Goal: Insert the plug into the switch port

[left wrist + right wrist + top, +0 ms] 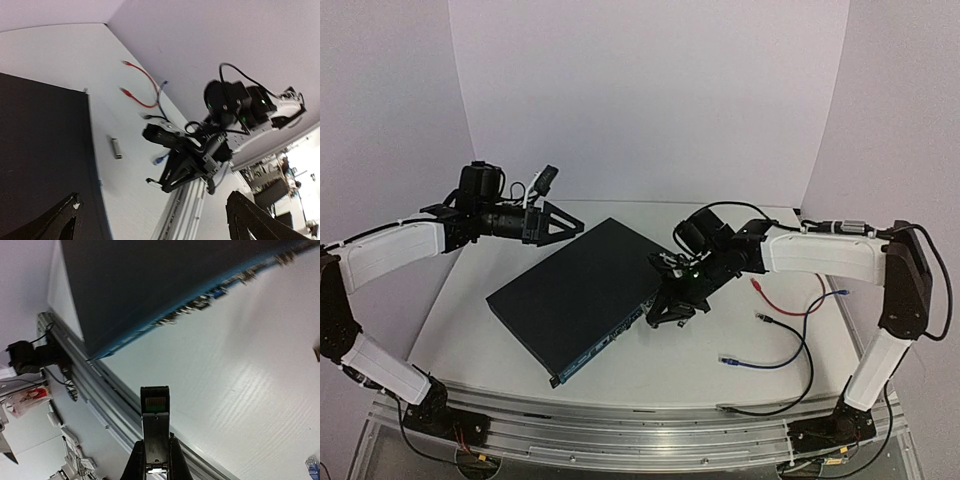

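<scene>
Pinching the plug (155,407) lengthwise, the right gripper (156,442) points it, seemingly, at the switch (582,290) port row (200,305). The left gripper (568,222) jaws are spread; labels blurred.

The flat rectangular metal switch (578,288) is dark navy-black, blue-edged along its port face. At its three o'clock, a thin red cable (775,302) and a blue cable (729,358) lie on the white table (470,300).

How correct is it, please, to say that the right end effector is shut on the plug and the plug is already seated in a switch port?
Not seated. The right end effector is shut on the plug, but the plug hangs clear of the switch, its port row across bare table, as the right wrist view shows.
</scene>
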`<state>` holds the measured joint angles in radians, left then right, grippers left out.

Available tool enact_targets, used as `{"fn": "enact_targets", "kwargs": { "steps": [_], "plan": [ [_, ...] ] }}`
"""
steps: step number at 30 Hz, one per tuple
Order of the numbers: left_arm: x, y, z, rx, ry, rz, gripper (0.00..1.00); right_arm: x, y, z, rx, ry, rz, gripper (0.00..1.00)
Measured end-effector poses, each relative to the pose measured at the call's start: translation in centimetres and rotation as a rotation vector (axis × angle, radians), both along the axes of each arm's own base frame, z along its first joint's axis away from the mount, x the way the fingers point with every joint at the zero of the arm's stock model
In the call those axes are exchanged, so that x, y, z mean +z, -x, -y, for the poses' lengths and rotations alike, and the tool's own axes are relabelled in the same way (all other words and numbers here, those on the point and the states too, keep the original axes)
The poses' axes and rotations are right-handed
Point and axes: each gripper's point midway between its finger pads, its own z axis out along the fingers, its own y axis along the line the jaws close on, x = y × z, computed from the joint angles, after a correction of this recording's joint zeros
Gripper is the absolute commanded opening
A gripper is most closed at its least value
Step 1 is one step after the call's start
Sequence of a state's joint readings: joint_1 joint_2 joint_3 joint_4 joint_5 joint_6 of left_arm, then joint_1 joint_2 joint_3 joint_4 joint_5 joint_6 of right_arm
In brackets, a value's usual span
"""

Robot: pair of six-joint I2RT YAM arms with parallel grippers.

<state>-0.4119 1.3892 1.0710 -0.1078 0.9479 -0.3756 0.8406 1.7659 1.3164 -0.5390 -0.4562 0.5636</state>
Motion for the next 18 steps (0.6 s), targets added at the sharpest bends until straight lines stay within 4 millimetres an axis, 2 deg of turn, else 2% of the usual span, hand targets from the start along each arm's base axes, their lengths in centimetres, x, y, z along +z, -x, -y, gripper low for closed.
{"fn": "enact_targets", "kwargs": {
  "steps": [3,6,18],
  "plan": [
    [-0.2,3.0,2.6,-0.148,0.044,-0.029,0.94,3.6,0.4,-1.5,0.075,-0.133,0.042,0.00],
    [-0.7,4.6,3.5,-0.242,0.090,-0.077,0.88,6.4,0.8,-2.5,0.142,-0.242,0.079,0.00],
    [-2.0,7.8,6.2,-0.444,0.138,-0.163,0.75,12.7,0.7,-5.4,0.275,-0.457,0.168,0.00]
  ]
}}
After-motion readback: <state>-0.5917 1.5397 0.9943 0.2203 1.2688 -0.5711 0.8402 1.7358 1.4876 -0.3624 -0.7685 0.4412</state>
